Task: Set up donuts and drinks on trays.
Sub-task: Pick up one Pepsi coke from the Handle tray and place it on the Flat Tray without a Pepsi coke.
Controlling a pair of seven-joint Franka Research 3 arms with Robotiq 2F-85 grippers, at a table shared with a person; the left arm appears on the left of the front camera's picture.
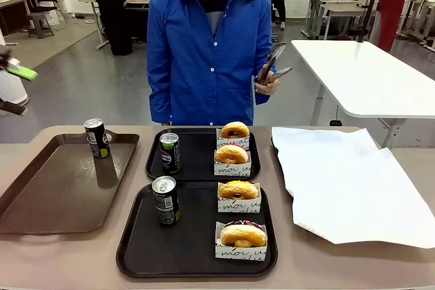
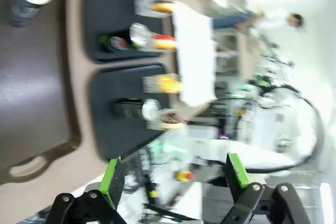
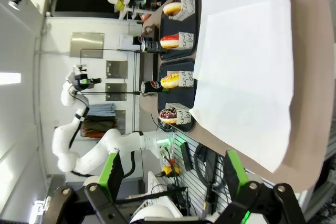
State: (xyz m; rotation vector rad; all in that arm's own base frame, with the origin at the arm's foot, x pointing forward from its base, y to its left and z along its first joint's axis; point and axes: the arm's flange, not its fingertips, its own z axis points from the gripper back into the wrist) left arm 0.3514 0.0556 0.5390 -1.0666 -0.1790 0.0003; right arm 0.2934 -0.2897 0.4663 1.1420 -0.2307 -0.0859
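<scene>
Left wrist view is motion-blurred; can labels there are unreadable. Left gripper [image 2: 173, 174] and right gripper [image 3: 170, 174] both stand spread wide, holding nothing, clear of the table. Two black trays [image 1: 136, 249] at centre each carry one upright can [image 1: 166, 200] at 9 o'clock and two sleeved donuts [image 1: 242, 236] at 3 o'clock. A third can [image 1: 96, 138] stands upright on the brown tray [image 1: 41, 195].

Two black trays sit one behind the other before me. The near tray [image 1: 136, 249] holds an upright dark can [image 1: 166, 200] at its left and two sleeved donuts, one yellow-iced [image 1: 238, 191], one chocolate-iced [image 1: 243, 236]. The far tray [image 1: 197, 142] holds another upright can [image 1: 170, 152] and two more sleeved donuts [image 1: 232, 155]. A third can [image 1: 96, 138] stands on the brown tray [image 1: 47, 195].
</scene>
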